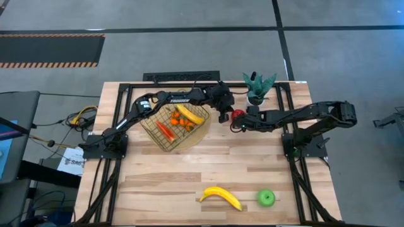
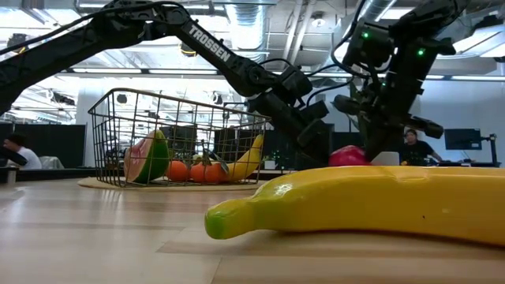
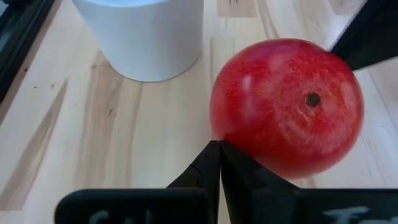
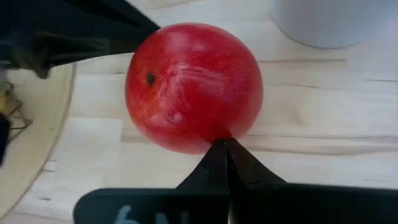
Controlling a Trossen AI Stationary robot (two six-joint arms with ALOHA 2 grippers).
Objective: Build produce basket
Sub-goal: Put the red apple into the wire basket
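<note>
Both grippers meet at the red apple [image 1: 238,117], which sits on the wooden tabletop [image 1: 208,167] between the basket and a white pot [image 3: 144,34]. Left gripper [image 3: 219,149] has its two dark fingers pressed together, tips touching the apple's side without holding it. Right gripper [image 4: 225,148] is likewise pressed together, its tips against the apple from the opposite side.

The basket [image 1: 173,126] is square, of thin dark-gold wire mesh with flaring sides, and rests on a round tan mat [image 4: 34,143]. Inside it lie a yellow banana [image 1: 190,114], a red watermelon wedge [image 1: 165,130] and small orange pieces [image 2: 196,170]. The low view shows this wedge with a green rind and red flesh, like a watermelon slice [image 2: 147,158], leaning against the mesh.

The white pot is smooth and round and holds a green spiky plant [image 1: 259,84]. The apple is glossy and round, with a dark stem dimple.

Near the tabletop's front edge, well apart from the basket, lie a second banana [image 1: 221,196], curved and smooth, and a green apple [image 1: 266,198] just beside it. The tabletop is pale wood in planks with visible grain.
</note>
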